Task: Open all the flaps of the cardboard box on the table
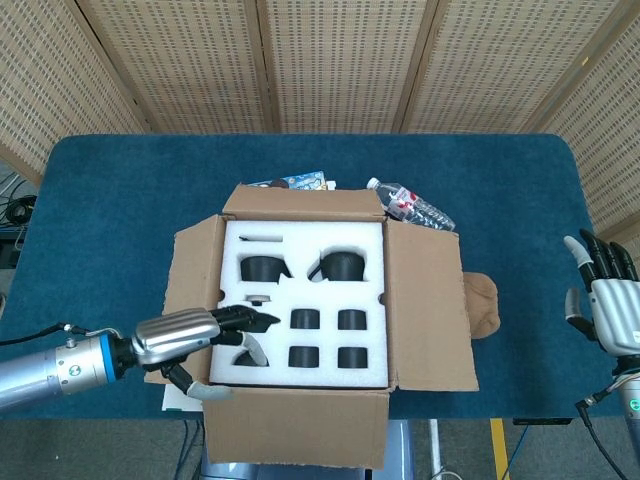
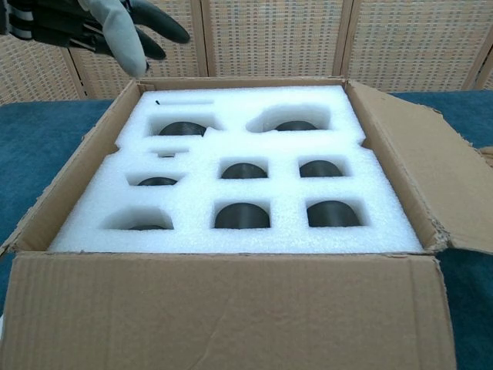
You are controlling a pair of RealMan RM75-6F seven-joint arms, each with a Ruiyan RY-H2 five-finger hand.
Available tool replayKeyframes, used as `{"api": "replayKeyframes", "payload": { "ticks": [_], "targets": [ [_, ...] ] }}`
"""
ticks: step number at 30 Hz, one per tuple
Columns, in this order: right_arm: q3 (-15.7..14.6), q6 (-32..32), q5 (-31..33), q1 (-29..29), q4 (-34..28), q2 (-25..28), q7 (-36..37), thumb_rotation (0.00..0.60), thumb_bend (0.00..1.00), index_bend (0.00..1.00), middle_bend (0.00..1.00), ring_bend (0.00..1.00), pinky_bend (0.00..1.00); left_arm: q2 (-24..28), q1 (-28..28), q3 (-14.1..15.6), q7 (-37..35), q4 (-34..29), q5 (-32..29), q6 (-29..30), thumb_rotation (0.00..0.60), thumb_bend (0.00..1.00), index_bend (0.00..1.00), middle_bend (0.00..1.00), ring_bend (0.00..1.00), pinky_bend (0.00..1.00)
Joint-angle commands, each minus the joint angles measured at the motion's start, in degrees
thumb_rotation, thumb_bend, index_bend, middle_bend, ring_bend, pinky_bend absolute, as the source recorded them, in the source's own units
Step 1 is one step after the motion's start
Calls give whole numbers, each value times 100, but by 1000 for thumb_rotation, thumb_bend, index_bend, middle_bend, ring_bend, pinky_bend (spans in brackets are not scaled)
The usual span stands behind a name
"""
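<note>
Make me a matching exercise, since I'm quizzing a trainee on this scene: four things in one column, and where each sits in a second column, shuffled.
Things:
1. plastic bottle
2. left hand
3. right hand
4. white foam insert

Places:
A. inside the cardboard box
B. near the table's right edge, away from the box
C. over the box's near-left corner
D. behind the box's far-right corner

Pairs: 1-D, 2-C, 3-B, 4-A
</note>
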Motion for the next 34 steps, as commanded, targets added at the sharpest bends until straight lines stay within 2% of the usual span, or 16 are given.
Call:
{"api": "replayKeyframes", "payload": {
  "ticks": [1, 5, 8, 9, 14, 21, 34],
  "targets": [
    [-5, -4, -3, 2, 41, -35, 9, 600, 724, 0, 0, 0, 0, -70, 1439, -439, 3611, -663, -2215, 288, 380, 267, 298, 0, 0, 0],
    [-13, -41, -4, 19, 99, -85, 28, 600, 724, 0, 0, 0, 0, -490, 2175, -531, 5645, -841, -2920, 1031, 471, 264, 298, 0, 0, 0],
    [-12, -59, 0, 35, 147, -138, 29, 600, 724, 0, 0, 0, 0, -851, 2713, -568, 6730, -828, -3207, 1680, 484, 263, 298, 0, 0, 0],
    [-14, -50, -7, 33, 156, -154, 23, 600, 724, 0, 0, 0, 0, -944, 2851, -574, 6884, -813, -3255, 1842, 485, 262, 298, 0, 0, 0],
    [-33, -4, -33, 18, 198, -224, -38, 600, 724, 0, 0, 0, 0, -1288, 3396, -584, 7237, -603, -3328, 2461, 488, 262, 297, 0, 0, 0],
    [-55, 82, -80, -5, 254, -338, -161, 600, 724, 0, 0, 0, 0, -1918, 4253, -601, 7635, 81, -3544, 3280, 487, 261, 297, 0, 0, 0],
    [-108, 294, -205, -102, 167, -403, -363, 600, 724, 0, 0, 0, 0, -2341, 4813, -682, 7574, 495, -3654, 3567, 488, 257, 296, 0, 0, 0]
  ]
}}
